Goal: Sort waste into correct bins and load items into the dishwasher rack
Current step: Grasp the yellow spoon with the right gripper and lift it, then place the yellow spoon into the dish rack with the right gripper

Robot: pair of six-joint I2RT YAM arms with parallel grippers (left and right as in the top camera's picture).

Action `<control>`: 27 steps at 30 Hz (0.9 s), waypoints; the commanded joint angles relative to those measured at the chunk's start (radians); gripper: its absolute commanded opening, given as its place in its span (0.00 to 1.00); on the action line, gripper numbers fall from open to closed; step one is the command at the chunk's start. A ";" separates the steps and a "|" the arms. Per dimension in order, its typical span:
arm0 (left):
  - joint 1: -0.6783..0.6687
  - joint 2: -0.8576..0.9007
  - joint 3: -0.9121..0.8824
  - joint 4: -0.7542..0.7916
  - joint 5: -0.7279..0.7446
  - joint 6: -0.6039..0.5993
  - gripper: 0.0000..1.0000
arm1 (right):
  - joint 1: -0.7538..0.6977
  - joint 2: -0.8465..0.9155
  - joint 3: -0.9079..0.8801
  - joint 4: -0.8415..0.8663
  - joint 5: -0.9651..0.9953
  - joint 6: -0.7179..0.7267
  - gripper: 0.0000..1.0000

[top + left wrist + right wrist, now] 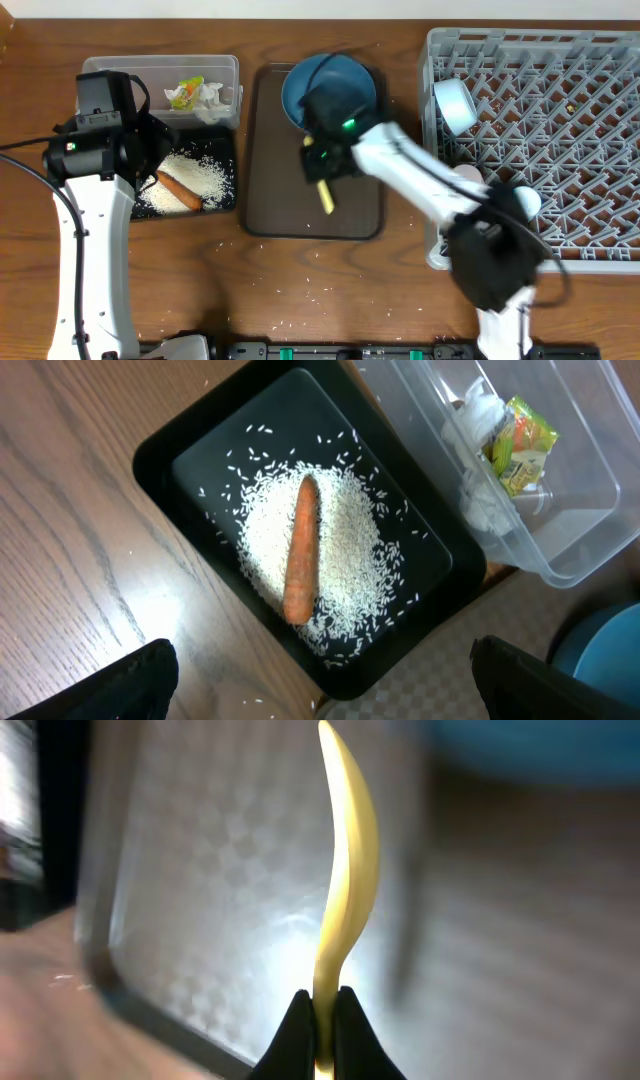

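My right gripper [322,175] is shut on the pale yellow spoon [325,197] and holds it above the brown serving tray [270,200]; the spoon [345,870] stands out from the fingers [325,1010] in the right wrist view. The dark-blue plate [300,85] lies at the tray's far end, partly under the arm. My left gripper [320,680] is open and empty above the black tray [200,435], which holds rice [345,560] and the carrot [301,550]. The clear tub [560,550] holds tissue [480,500] and the snack wrapper [520,445]. The grey rack [590,150] holds a light-blue cup [455,105] and a white bowl [470,180].
Loose rice grains [320,292] lie scattered on the wooden table in front of the serving tray. The black tray [225,195] and clear tub [225,70] sit one behind the other at the left. The pinkish-white cup is hidden.
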 commanded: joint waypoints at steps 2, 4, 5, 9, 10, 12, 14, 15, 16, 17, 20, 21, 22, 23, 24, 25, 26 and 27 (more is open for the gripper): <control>0.005 -0.001 0.016 -0.003 -0.009 0.005 0.96 | -0.144 -0.258 0.048 -0.045 0.153 -0.103 0.01; 0.005 -0.001 0.016 -0.003 -0.009 0.005 0.96 | -0.219 -0.323 0.048 -0.077 0.251 -0.108 0.01; 0.005 -0.001 0.016 -0.003 -0.009 0.005 0.96 | -0.262 -0.350 0.048 -0.098 0.296 -0.106 0.01; 0.005 -0.001 0.016 -0.003 -0.009 0.005 0.96 | -0.442 -0.391 0.048 -0.191 0.341 0.009 0.01; 0.005 -0.001 0.016 -0.003 -0.009 0.005 0.96 | -0.483 -0.390 0.047 -0.211 0.326 0.021 0.01; 0.005 -0.001 0.016 -0.003 -0.009 0.005 0.96 | -0.540 -0.387 0.037 -0.230 0.315 0.020 0.01; 0.005 -0.001 0.016 -0.003 -0.008 0.005 0.96 | -0.573 -0.387 0.020 -0.226 0.297 0.027 0.01; 0.005 -0.001 0.016 -0.003 -0.009 0.005 0.96 | -0.578 -0.387 0.015 -0.220 0.287 0.016 0.01; 0.005 -0.001 0.016 -0.003 -0.009 0.005 0.96 | -0.577 -0.387 0.010 -0.212 0.291 -0.010 0.01; 0.005 -0.001 0.016 -0.003 -0.009 0.005 0.96 | -0.576 -0.387 0.006 -0.210 0.309 -0.019 0.01; 0.005 -0.001 0.016 -0.003 -0.009 0.005 0.96 | -0.582 -0.387 0.000 -0.224 0.385 0.021 0.01; 0.005 -0.001 0.016 -0.003 -0.009 0.005 0.97 | -0.590 -0.387 -0.002 -0.235 0.413 0.060 0.01; 0.005 -0.001 0.016 -0.003 -0.009 0.005 0.96 | -0.596 -0.387 -0.005 -0.241 0.426 0.086 0.01; 0.005 -0.001 0.016 -0.003 -0.009 0.005 0.96 | -0.607 -0.387 -0.012 -0.248 0.440 0.127 0.01; 0.005 -0.001 0.016 -0.003 -0.009 0.005 0.97 | -0.621 -0.387 -0.021 -0.256 0.450 0.168 0.01; 0.005 -0.001 0.016 -0.003 -0.009 0.005 0.96 | -0.635 -0.387 -0.035 -0.261 0.462 0.208 0.01; 0.005 -0.001 0.016 -0.003 -0.009 0.005 0.96 | -0.652 -0.387 -0.053 -0.266 0.475 0.245 0.01; 0.005 -0.001 0.016 -0.003 -0.009 0.005 0.96 | -0.666 -0.387 -0.071 -0.270 0.488 0.277 0.01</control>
